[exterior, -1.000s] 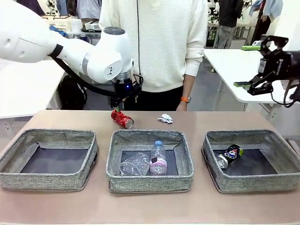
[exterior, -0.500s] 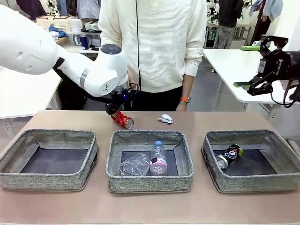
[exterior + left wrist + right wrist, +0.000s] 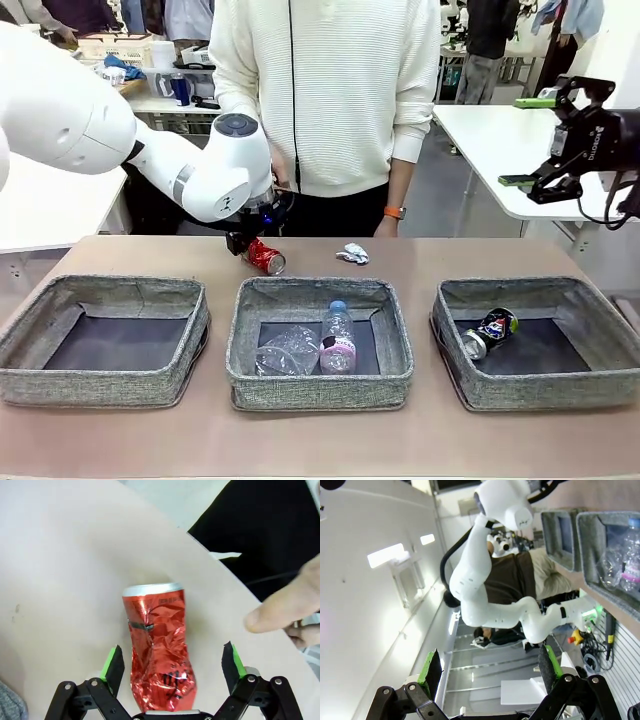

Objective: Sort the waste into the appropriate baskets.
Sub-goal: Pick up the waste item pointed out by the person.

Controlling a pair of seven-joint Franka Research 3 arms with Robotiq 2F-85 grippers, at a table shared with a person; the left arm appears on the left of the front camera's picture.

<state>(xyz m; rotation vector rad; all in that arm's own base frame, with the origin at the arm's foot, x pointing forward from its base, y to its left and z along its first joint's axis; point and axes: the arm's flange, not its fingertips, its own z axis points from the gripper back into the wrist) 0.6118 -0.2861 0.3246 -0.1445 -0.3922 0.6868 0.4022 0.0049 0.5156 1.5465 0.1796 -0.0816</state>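
Observation:
A crushed red can lies on the table behind the middle basket. My left gripper is down at it. In the left wrist view the red can lies lengthwise between the spread fingers of the open left gripper, which do not touch it. A small white paper wad lies to the can's right. The middle basket holds a label-less bottle and a pink-label bottle. A dark blue can lies in the right basket. My right gripper hangs open, high at the right.
The left basket holds nothing. A person in a white sweater stands at the far edge, and one hand hangs close to the can. A white table stands behind at the right.
My left arm has come down and moved slightly left, bringing its gripper down around the red can. The right arm has not moved.

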